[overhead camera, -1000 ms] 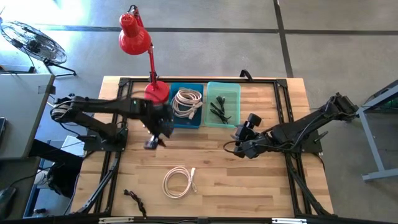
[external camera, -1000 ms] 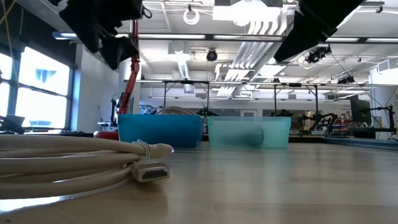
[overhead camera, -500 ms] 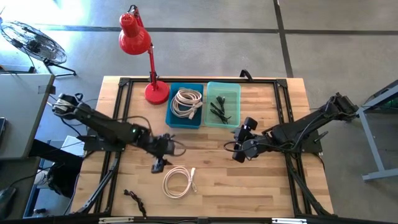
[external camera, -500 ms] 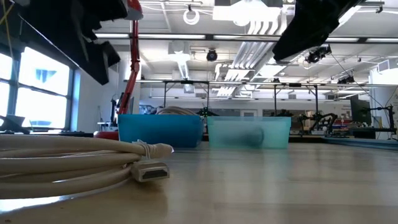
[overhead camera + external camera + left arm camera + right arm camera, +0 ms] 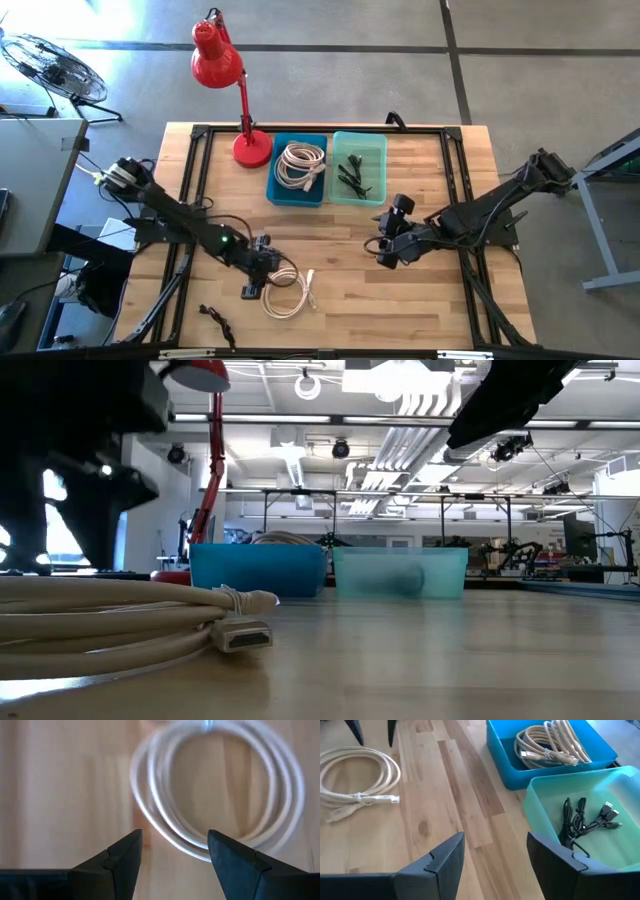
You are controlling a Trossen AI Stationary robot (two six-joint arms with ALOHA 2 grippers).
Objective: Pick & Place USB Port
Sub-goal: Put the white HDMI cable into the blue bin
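Change: the left claw [image 5: 252,291], a second ago up by the blue bin [image 5: 297,168], now is low at the near tabletop [image 5: 440,310], just beside the white cable [image 5: 287,292].
Left claw: wide, empty; in the left wrist view the cable coil [image 5: 215,790] lies just ahead of its fingers [image 5: 122,857].
Right claw [image 5: 385,250]: wide, empty, waiting mid-tabletop, almost unmoved.
Cable: loose coil, flat on the wood, untouched.
Bins: blue one holds a white coil; green bin [image 5: 358,167] holds black cables [image 5: 585,822].
Meaning: approach still under way; grasp likely next.
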